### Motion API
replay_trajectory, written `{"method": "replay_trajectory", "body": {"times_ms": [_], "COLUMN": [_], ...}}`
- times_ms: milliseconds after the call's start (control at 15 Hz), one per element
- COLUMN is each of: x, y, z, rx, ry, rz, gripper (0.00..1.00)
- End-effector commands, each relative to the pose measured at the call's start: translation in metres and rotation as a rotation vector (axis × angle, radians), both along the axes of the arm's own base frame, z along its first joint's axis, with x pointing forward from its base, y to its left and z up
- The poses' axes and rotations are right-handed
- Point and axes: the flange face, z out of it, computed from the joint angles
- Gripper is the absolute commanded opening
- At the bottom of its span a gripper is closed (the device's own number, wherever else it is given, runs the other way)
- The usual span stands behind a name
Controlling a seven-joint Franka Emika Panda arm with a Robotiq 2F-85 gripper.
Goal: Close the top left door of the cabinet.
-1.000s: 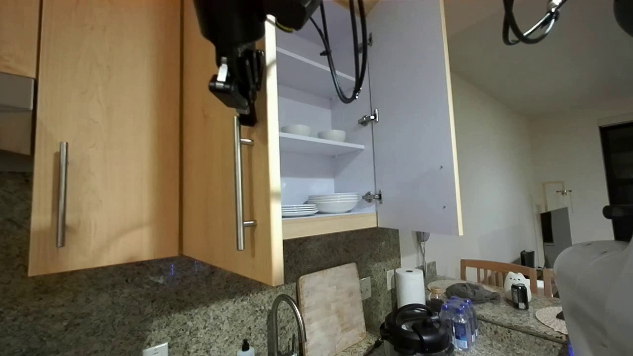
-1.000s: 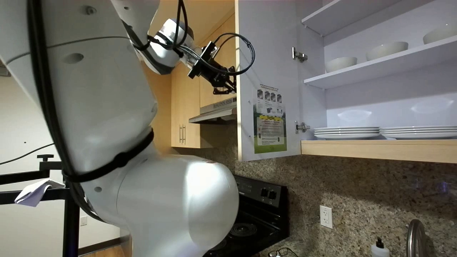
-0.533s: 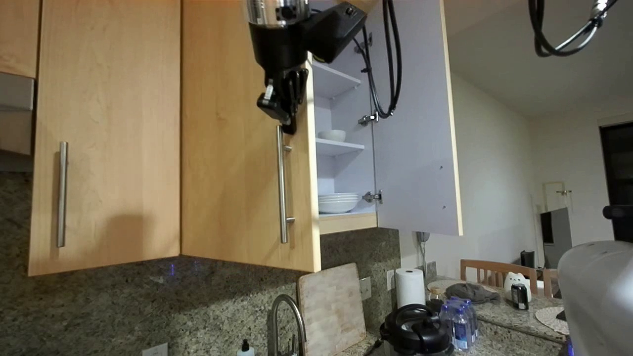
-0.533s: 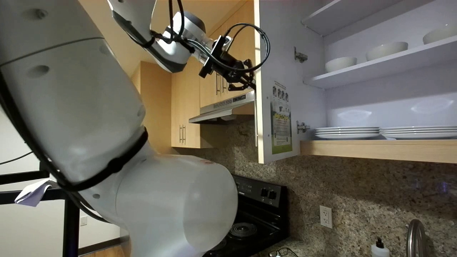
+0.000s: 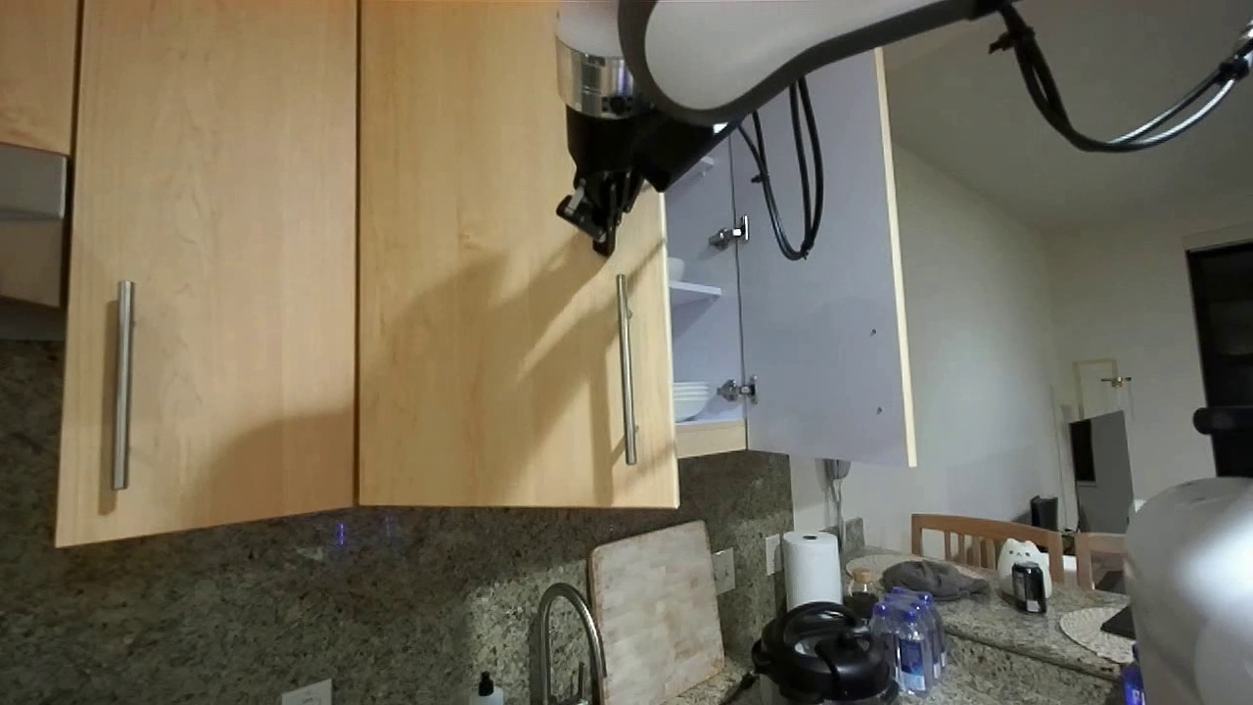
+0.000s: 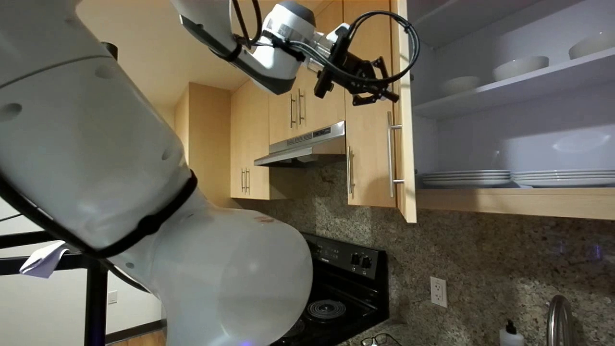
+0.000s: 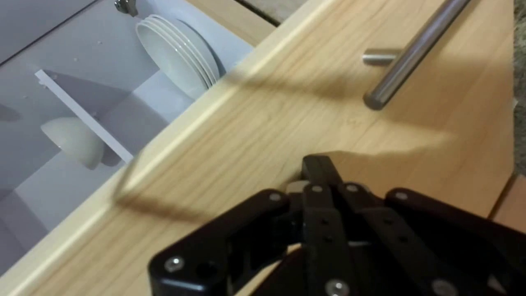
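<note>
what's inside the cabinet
The cabinet holds white bowls on a shelf and stacked white plates below. The door hides most of the inside in an exterior view; anything low behind the plates is covered.

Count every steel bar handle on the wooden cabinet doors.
6 show: one handle on the top left door, one on the adjoining door, two above the range hood, two on the cupboard past it. The open door showing its white face may hide another.

The granite counter [image 6: 408, 332] bears eyeglasses [image 6: 369, 341]; bottles [image 5: 912, 651] too.
</note>
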Motion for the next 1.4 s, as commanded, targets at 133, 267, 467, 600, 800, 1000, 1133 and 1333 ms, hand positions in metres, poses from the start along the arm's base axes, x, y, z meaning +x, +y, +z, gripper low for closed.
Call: {"method": "replay_trajectory", "body": {"times_ms": [133,267,467,600,800,1000,1133,1333], "x": [0.024,0.030,0.040,0.047,0.059,0.072,0.079,0.089], "y": [-0.049,-0.058,-0.064,-0.066,-0.070,-0.078,-0.085,-0.094], "z": [0.021,0.024,0.025,0.024,0.022,0.022,0.024,0.030], "rx": [0.049,0.062,0.075,0.085,0.110,0.138,0.148,0.159], "ry": [-0.143,-0.173,-0.185,-0.185,-0.163,-0.132,-0.118,-0.104], "rz": [0.022,0.034,0.071,0.095,0.150,0.199,0.220,0.225], "gripper": [0.00,0.00,0.00,0.00,0.00,0.00,0.00,0.00]}}
